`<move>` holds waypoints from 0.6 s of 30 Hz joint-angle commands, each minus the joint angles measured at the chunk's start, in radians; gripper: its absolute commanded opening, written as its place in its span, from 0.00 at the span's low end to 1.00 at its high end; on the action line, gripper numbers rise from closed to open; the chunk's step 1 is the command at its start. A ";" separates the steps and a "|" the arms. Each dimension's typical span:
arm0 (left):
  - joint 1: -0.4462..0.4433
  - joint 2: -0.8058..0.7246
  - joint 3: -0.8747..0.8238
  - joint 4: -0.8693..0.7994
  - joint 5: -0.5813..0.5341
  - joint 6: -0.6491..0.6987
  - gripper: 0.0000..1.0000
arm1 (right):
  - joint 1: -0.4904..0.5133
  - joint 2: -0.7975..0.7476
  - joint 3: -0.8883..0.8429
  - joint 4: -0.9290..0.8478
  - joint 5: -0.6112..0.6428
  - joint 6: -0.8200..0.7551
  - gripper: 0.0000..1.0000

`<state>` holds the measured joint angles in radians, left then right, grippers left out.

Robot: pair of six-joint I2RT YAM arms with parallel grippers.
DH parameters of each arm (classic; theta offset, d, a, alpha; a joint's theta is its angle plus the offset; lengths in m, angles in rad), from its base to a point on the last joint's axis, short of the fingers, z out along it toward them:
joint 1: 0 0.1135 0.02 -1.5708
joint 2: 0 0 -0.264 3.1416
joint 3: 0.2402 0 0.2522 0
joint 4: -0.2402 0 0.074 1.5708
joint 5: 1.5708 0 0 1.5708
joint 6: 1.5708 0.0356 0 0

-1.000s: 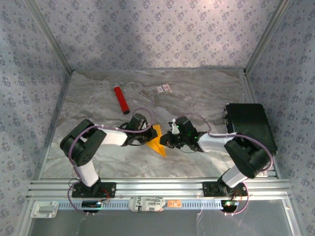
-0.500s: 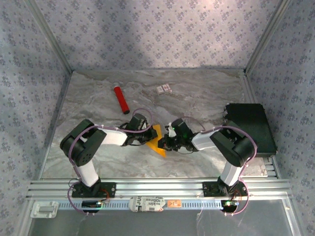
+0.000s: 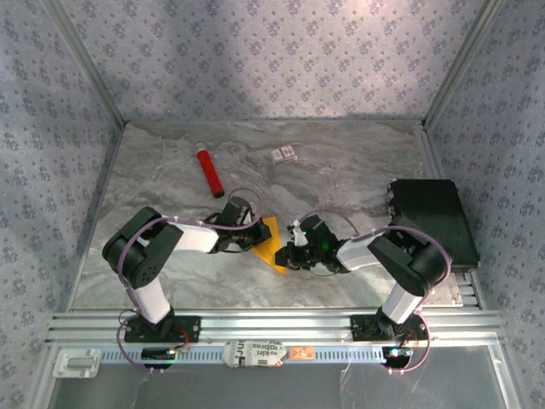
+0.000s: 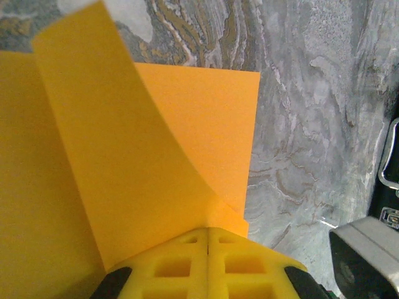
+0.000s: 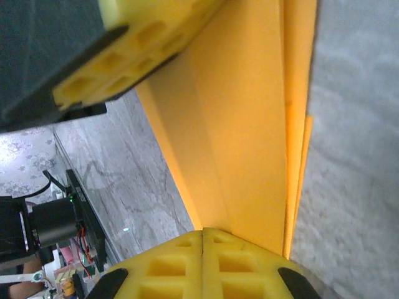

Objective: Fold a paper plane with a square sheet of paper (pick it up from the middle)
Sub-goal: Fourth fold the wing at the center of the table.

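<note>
The orange-yellow square sheet of paper lies mid-table, folded into layers and tapering to a point toward the near side, like a paper plane. My left gripper is shut on its left side. In the left wrist view the closed yellow fingertips pinch a raised flap of the paper. My right gripper is shut on the right edge. The right wrist view has its closed gripper clamping the layered paper, with the left gripper's yellow fingers beyond.
A red cylindrical tube lies at the back left and a small white card at the back centre. A black box sits at the right edge. Aluminium rails run along the near edge, and patterned walls enclose the table.
The right arm's elbow has swung left and folded in, and its gripper has shifted slightly toward the near side along the paper. The left arm and the paper have stayed put.
</note>
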<state>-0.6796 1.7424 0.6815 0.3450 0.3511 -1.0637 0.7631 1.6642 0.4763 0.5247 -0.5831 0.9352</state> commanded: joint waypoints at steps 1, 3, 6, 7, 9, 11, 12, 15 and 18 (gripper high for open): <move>0.023 0.002 -0.030 -0.071 -0.062 0.024 0.04 | 0.019 -0.034 -0.052 -0.099 0.006 -0.003 0.05; 0.023 0.005 -0.031 -0.071 -0.061 0.025 0.04 | 0.023 -0.058 -0.075 -0.109 0.014 -0.005 0.06; 0.024 0.005 -0.031 -0.071 -0.060 0.024 0.04 | 0.025 -0.090 -0.107 -0.132 0.020 -0.015 0.06; 0.024 0.005 -0.030 -0.070 -0.060 0.024 0.04 | 0.024 -0.098 -0.115 -0.137 0.019 -0.016 0.06; 0.024 0.005 -0.029 -0.069 -0.058 0.024 0.04 | 0.022 -0.110 -0.127 -0.156 0.017 -0.023 0.06; 0.023 0.003 -0.030 -0.067 -0.055 0.024 0.04 | 0.018 -0.130 -0.129 -0.163 0.016 -0.016 0.06; 0.023 0.002 -0.032 -0.064 -0.052 0.024 0.04 | 0.017 -0.146 -0.125 -0.164 0.014 -0.010 0.06; 0.023 -0.003 -0.035 -0.056 -0.046 0.028 0.04 | 0.018 -0.220 -0.073 -0.217 0.028 -0.023 0.06; 0.022 -0.006 -0.036 -0.052 -0.043 0.027 0.04 | 0.010 -0.252 0.007 -0.283 0.053 -0.058 0.06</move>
<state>-0.6674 1.7409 0.6777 0.3515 0.3511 -1.0630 0.7776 1.4509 0.4015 0.3355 -0.5606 0.9203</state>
